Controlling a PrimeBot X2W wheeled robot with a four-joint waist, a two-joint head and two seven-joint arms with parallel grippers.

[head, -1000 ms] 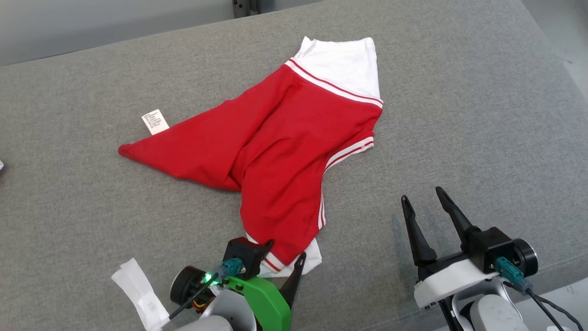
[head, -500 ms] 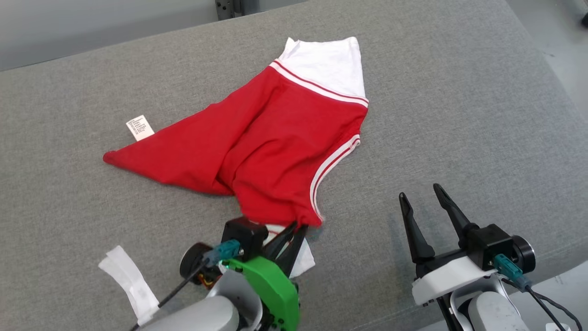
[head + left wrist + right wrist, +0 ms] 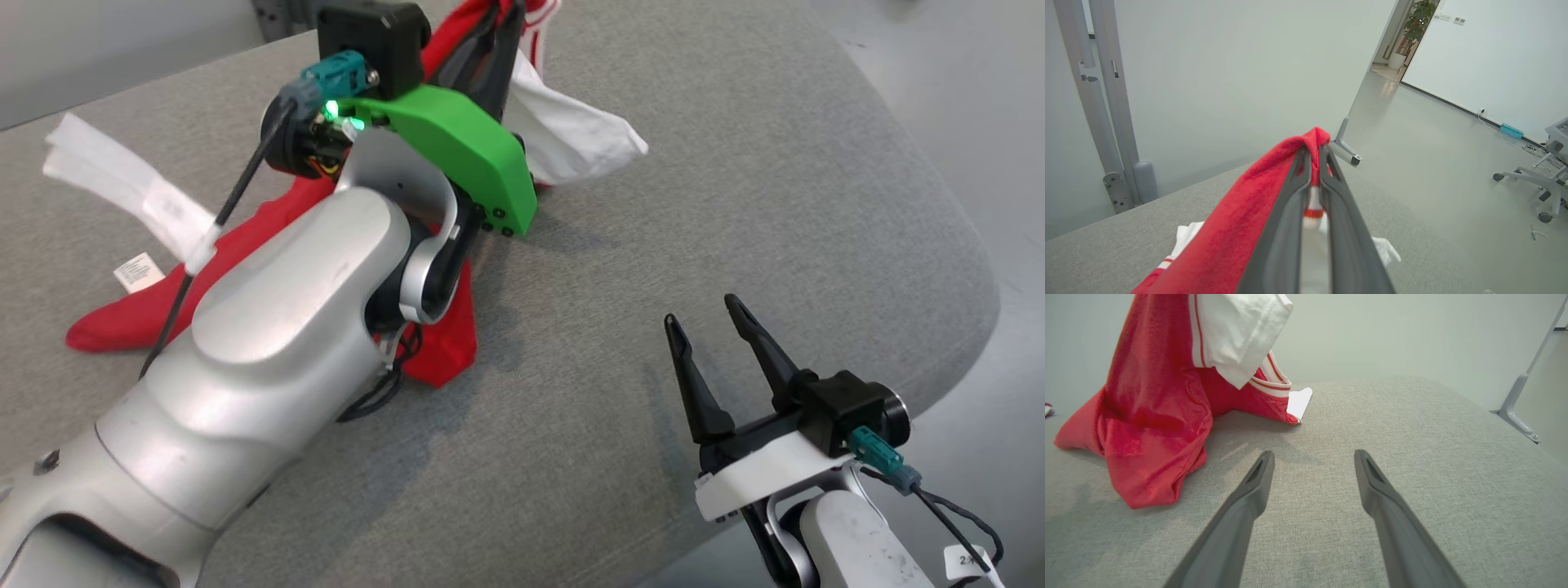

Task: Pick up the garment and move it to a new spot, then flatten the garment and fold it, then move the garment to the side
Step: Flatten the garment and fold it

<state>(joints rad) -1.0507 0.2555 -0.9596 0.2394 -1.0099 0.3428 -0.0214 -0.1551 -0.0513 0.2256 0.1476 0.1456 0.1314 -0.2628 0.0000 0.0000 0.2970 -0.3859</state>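
Left wrist view: pinching red-and-white shirt [image 3: 1237, 228] edge w/ left gripper [image 3: 1314, 149], clenched. Right gripper [image 3: 1313, 453] spread, empty. Lay held edge over at far side, open left gripper; tail stays on grey cushion [image 3: 1412, 416].

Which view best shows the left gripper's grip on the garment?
Left wrist view: the left gripper is shut on a fold of the garment. Head view crops the pinch at its top edge; right wrist view shows the cloth hanging.
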